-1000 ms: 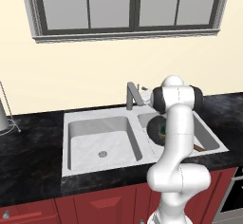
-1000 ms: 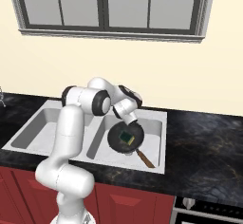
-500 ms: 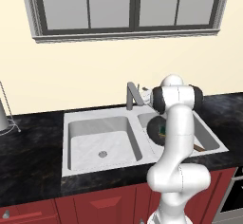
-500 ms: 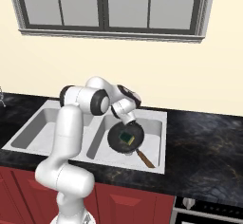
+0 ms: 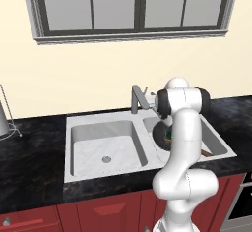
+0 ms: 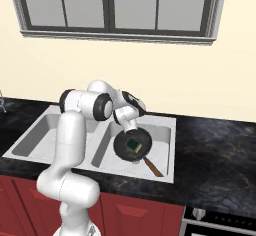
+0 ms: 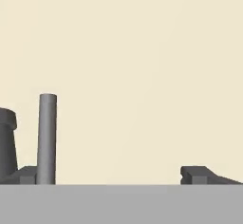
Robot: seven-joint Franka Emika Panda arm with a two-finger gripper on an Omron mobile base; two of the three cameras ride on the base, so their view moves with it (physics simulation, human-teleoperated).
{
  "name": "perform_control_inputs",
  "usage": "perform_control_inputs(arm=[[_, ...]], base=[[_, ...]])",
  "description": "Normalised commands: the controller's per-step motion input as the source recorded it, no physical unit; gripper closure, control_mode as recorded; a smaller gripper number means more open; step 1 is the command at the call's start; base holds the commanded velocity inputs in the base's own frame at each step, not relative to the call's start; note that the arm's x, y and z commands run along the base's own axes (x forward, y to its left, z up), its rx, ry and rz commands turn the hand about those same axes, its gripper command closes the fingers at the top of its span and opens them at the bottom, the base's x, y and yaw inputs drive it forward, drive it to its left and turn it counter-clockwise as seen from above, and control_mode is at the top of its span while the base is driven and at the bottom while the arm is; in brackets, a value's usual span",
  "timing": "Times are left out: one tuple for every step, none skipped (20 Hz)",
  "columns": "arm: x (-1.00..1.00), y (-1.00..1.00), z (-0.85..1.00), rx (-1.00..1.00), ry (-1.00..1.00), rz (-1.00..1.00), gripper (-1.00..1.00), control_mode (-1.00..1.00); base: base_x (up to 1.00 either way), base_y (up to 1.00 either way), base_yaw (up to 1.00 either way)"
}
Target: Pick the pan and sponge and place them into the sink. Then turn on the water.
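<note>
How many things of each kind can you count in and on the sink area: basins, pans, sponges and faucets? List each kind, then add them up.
Sink basins: 2 (left, right)
Pan: 1
Sponge: 1
Faucet: 1
Total: 5

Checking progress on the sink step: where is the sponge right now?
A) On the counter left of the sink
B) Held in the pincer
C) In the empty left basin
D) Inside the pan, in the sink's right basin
D: the right base view shows the sponge lying in the pan, which sits in the right basin of the sink.
</note>
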Motion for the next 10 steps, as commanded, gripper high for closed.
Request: perform_control_inputs(arm=[[1.0, -0.92, 0.21, 0.2, 0.0, -0.22, -1.0, -1.0], [1.0, -0.96, 0.16, 0.2, 0.0, -0.21, -1.0, -1.0], [0.99, -1.0, 0.16, 0.22, 0.0, -0.19, -1.0, -1.0], [0.91, -1.0, 0.13, 0.24, 0.0, -0.17, -1.0, -1.0], [0.86, -1.0, 0.13, 0.27, 0.0, -0.16, -1.0, -1.0], [0.88, -1.0, 0.11, 0.27, 0.0, -0.15, -1.0, -1.0], [0.88, -1.0, 0.09, 0.28, 0.0, -0.14, -1.0, -1.0], [0.86, -1.0, 0.05, 0.29, 0.0, -0.13, -1.0, -1.0], [0.86, -1.0, 0.02, 0.29, 0.0, -0.12, -1.0, -1.0], [0.86, -1.0, 0.0, 0.29, 0.0, -0.12, -1.0, -1.0]], base=[[0.0, 0.0, 0.0], [0.0, 0.0, 0.0], [0.0, 0.0, 0.0], [0.0, 0.0, 0.0], [0.0, 0.0, 0.0], [0.0, 0.0, 0.0], [0.0, 0.0, 0.0], [0.0, 0.0, 0.0], [0.0, 0.0, 0.0], [0.0, 0.0, 0.0]])
